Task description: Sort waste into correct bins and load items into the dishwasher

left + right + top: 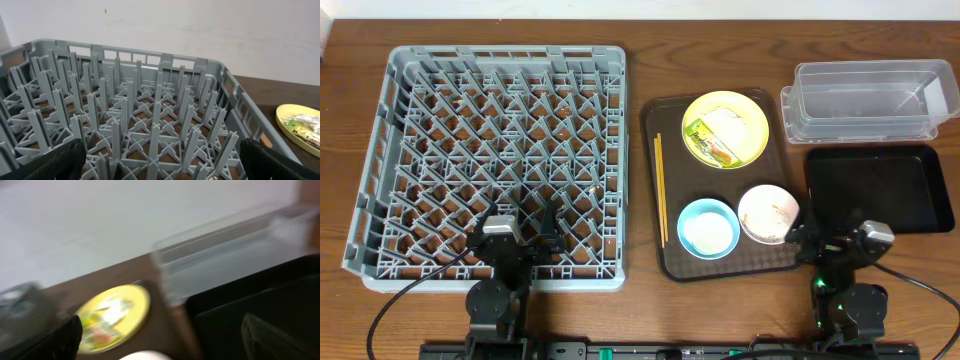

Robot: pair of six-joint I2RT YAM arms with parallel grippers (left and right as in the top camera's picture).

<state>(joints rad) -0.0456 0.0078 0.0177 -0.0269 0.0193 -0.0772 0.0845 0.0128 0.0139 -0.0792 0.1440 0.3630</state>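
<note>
Brown wooden table [640,60] runs under everything, with a pale wall behind its far edge.

The left gripper [162,162] sits at the near edge, its two dark fingers spread wide and holding nothing, low over the near rim of the grey dish rack [505,52]. The rack fills the left half of the table, and no dishes sit in it. The right gripper [162,340], toward the near right corner, is likewise spread and empty, though its own view is blurred.

Just beyond the right gripper, near the right edge, lies the black tray [880,190], and the clear tub [870,66] sits behind that in the far right corner. Left of both is the brown serving tray [665,262], which carries:
- the white bowl [768,213] and blue bowl [708,228] at its near side
- the chopsticks [660,190] along its left edge
- the yellow plate [758,143] at its far side, holding the wrapper [708,140] and tissue [730,120]

Nothing looks sorted yet, so the likely first step is for the right arm to pick up the white bowl. It should come down from above onto that bowl alone. Once it grips the bowl, it should lift well clear before swinging away, so the blue bowl is not dragged along.
</note>
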